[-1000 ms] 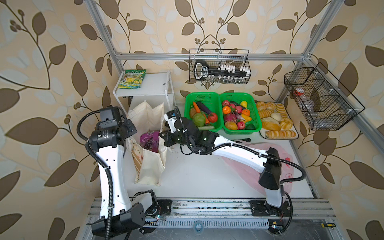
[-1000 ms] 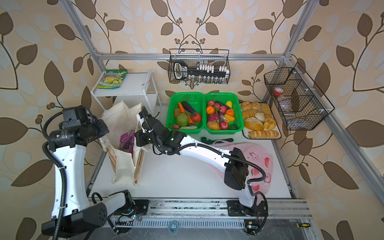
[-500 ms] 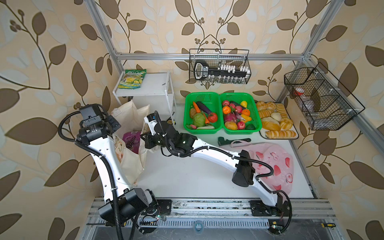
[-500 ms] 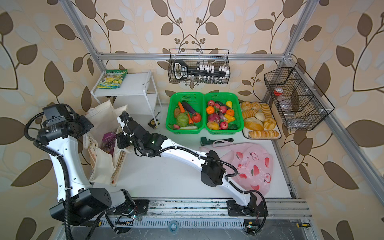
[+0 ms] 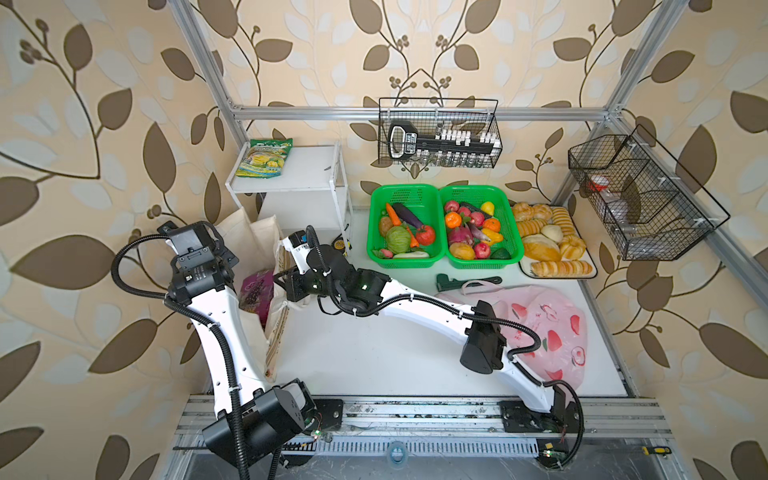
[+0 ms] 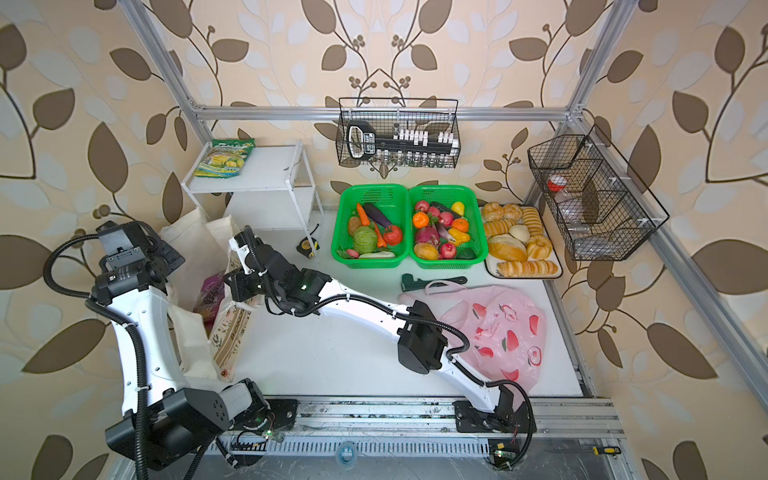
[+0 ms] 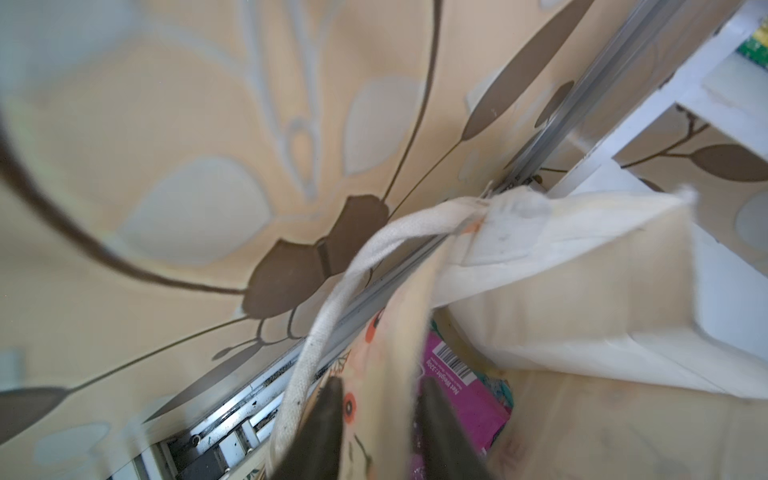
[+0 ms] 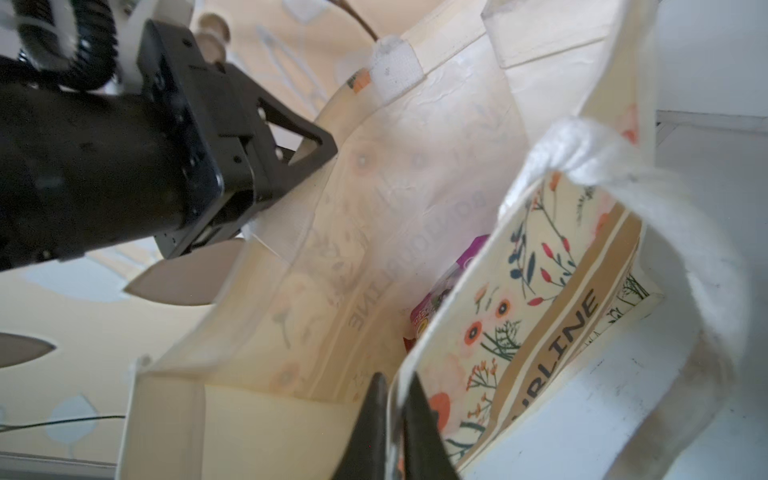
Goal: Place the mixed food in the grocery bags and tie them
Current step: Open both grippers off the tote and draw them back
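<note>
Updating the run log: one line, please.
left gripper: open astride canvas tote wall | right gripper: slightly open astride tote rim | grape packet: inside

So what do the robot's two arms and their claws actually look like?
The left arm and right arm have glossy white shells with bulky black joint housings. Black ribbed cable hoses loop along both. A small green light glows on the right arm. The left claw and right claw have dark, tapered fingers.

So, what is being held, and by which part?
Left end effector and right end effector straddle opposite rims of the cream canvas tote bag; clamping cannot be told.
</note>
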Motion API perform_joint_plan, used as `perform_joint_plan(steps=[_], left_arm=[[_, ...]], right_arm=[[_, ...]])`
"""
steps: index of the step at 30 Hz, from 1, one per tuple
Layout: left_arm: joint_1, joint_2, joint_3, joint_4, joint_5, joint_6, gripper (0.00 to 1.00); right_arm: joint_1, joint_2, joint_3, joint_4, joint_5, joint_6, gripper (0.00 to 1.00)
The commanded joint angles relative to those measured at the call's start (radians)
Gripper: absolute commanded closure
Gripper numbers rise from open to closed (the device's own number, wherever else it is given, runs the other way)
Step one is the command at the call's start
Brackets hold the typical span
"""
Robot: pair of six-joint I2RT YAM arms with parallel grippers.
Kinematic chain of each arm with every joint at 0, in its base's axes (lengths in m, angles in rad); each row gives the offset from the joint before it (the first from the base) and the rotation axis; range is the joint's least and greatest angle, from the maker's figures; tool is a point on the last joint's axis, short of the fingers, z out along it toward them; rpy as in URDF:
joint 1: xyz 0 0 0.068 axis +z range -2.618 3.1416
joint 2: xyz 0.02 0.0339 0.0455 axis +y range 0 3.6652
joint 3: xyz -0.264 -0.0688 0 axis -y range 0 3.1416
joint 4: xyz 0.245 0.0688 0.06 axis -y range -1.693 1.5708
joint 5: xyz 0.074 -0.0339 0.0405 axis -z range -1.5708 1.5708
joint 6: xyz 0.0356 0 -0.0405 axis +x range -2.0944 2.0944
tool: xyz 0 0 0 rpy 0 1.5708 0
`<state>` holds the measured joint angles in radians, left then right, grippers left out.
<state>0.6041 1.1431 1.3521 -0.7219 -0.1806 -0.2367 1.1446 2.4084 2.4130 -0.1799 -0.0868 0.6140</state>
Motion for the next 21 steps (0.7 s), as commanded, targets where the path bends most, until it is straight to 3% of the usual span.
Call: perform_joint_plan(steps=[1, 2, 3, 7, 11, 17, 21], left_arm=[[0.010, -0.042, 0.030, 0.052, -0.074, -0.020, 0.48], [0.010, -0.040, 0.043, 0.042, -0.085, -0.025, 0.35], [0.010, -0.039, 0.052, 0.035, -0.089, -0.026, 0.30], [0.010, -0.041, 0.091, 0.005, -0.084, -0.034, 0.26], [0.008, -0.048, 0.160, -0.047, -0.031, -0.038, 0.24], [-0.030, -0.056, 0.296, -0.103, 0.252, -0.049, 0.19], [-0.078, -0.057, 0.346, -0.068, 0.545, -0.129, 0.16]], right_arm=[[-0.006, -0.051, 0.066, 0.061, -0.050, -0.041, 0.74], [-0.014, -0.067, 0.065, 0.053, -0.065, -0.051, 0.66], [-0.020, -0.082, 0.062, 0.046, -0.079, -0.058, 0.61], [-0.049, -0.167, 0.019, -0.023, -0.089, -0.067, 0.57], [-0.074, -0.306, -0.153, -0.016, -0.079, -0.065, 0.52], [-0.113, -0.544, -0.424, -0.059, -0.015, -0.075, 0.43], [-0.157, -0.770, -0.733, -0.032, 0.093, -0.089, 0.41]])
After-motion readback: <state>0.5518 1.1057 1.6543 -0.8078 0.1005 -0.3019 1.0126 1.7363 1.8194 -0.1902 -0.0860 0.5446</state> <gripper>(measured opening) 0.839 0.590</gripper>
